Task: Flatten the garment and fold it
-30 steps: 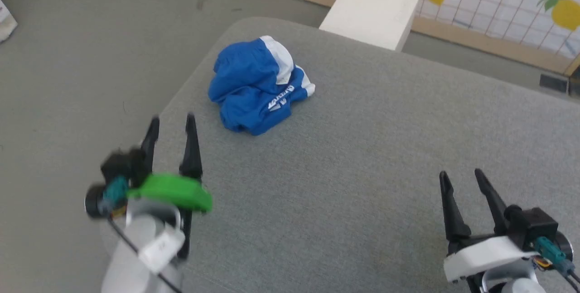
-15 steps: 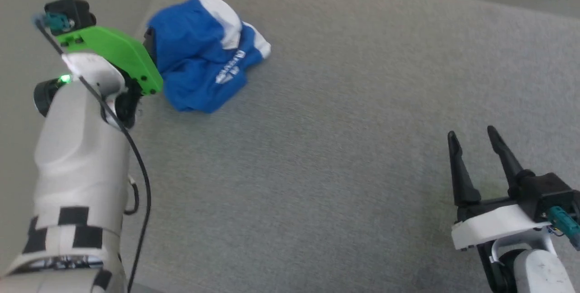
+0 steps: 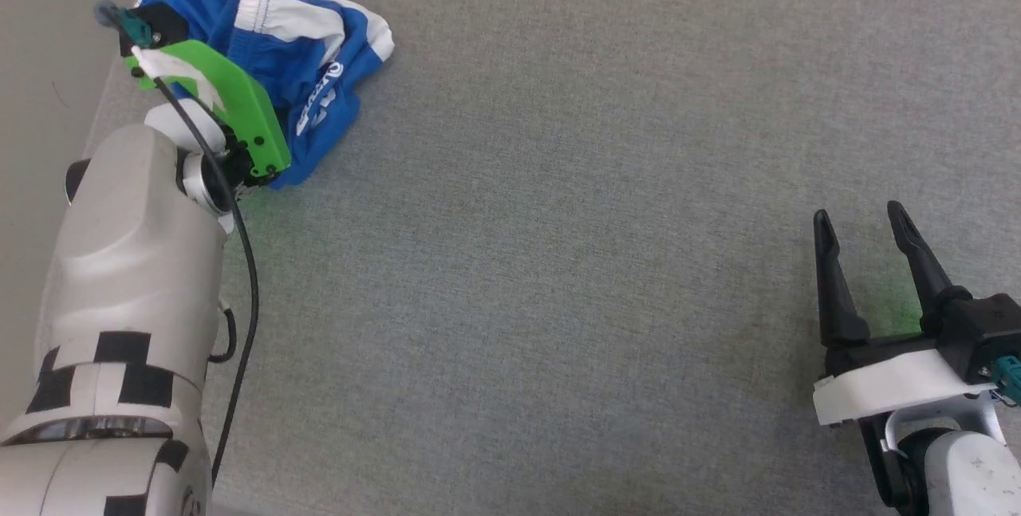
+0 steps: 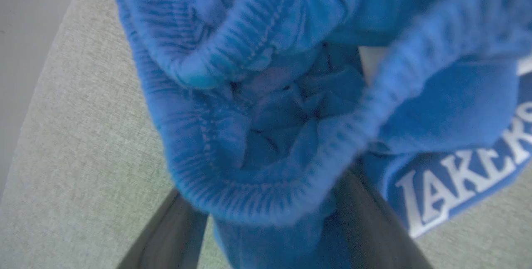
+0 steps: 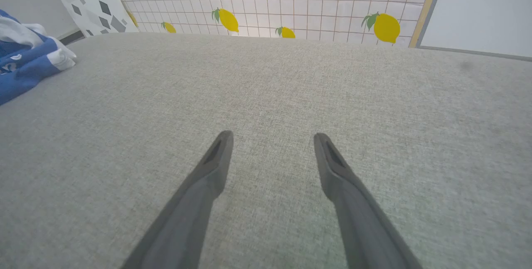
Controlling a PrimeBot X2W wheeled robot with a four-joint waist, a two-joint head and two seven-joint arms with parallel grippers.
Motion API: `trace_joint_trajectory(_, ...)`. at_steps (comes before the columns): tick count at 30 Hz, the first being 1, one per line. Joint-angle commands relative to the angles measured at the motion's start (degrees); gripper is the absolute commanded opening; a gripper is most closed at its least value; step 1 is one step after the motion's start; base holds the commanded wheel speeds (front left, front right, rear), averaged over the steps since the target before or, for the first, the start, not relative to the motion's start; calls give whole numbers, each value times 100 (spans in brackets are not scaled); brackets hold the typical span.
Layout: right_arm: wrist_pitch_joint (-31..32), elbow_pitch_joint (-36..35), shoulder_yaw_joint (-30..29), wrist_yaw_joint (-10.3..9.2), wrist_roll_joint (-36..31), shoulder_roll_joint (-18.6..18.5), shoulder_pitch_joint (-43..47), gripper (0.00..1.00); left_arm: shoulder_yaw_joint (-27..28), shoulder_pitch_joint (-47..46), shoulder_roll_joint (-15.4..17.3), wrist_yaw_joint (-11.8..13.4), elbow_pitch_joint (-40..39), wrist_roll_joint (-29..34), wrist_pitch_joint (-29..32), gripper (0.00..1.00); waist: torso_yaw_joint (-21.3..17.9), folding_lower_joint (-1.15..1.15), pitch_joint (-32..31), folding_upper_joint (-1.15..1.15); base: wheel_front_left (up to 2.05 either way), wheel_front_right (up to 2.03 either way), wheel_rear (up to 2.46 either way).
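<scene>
Meanwhile, left end effector (image 4: 270, 223) buried in blue Lakers shorts (image 3: 323, 61) — grip unclear — right end effector (image 3: 859, 214) spread open above grey surface (image 3: 558, 261).

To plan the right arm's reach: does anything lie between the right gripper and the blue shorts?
Nothing visible does: bare grey surface lies between the right gripper and the shorts, bunched near its left edge.

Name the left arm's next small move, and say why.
Probably close the left gripper: its fingers stand open around the gathered waistband of the garment, which lies crumpled at the edge of the grey surface. The right gripper sits open, far off.
</scene>
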Motion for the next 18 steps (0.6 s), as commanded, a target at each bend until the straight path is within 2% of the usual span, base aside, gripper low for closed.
trace_joint_trajectory(1, 18, -45, 7, -9, -22, 2, -98, 100, -44, 126, -193, -84, 181, -97, 125, 100, 14, -1, 67, 0, 0, 0, 0)
trace_joint_trajectory(2, 24, -47, 13, -9, -23, 2, -103, 100, -18, 141, -230, -88, 203, -143, 114, 100, 34, -1, 69, 0, 0, 0, 0)
trace_joint_trajectory(3, 29, -45, 24, -9, -25, 2, -115, 100, -18, 157, -258, -105, 215, -163, 70, 64, 55, -1, 67, 0, 0, 0, 0)
trace_joint_trajectory(4, 30, -43, 30, -9, -24, 2, -128, 100, -5, 170, -279, -130, 201, -190, -31, 12, 79, -1, 57, 0, 0, 0, 0)
trace_joint_trajectory(5, 30, -38, 34, -9, -23, 2, -137, 100, 11, 181, -299, -153, 199, -219, -99, 0, 97, -1, 43, 0, 0, 0, 0)
trace_joint_trajectory(10, 18, 40, 77, -9, -10, 2, -162, 100, 129, 157, -329, -299, 91, -384, -692, 0, 205, -1, -144, 0, 0, 0, 0)
trace_joint_trajectory(14, -59, 192, 121, -9, 68, 2, -168, 100, 148, 3, -244, -421, -128, -411, -1291, 0, 266, -1, -416, 0, 0, 0, 0)
trace_joint_trajectory(18, -183, 429, 168, -9, 218, 2, -149, 100, 108, -283, -87, -527, -386, -414, -1619, 0, 281, -1, -798, 0, 0, 0, 0)
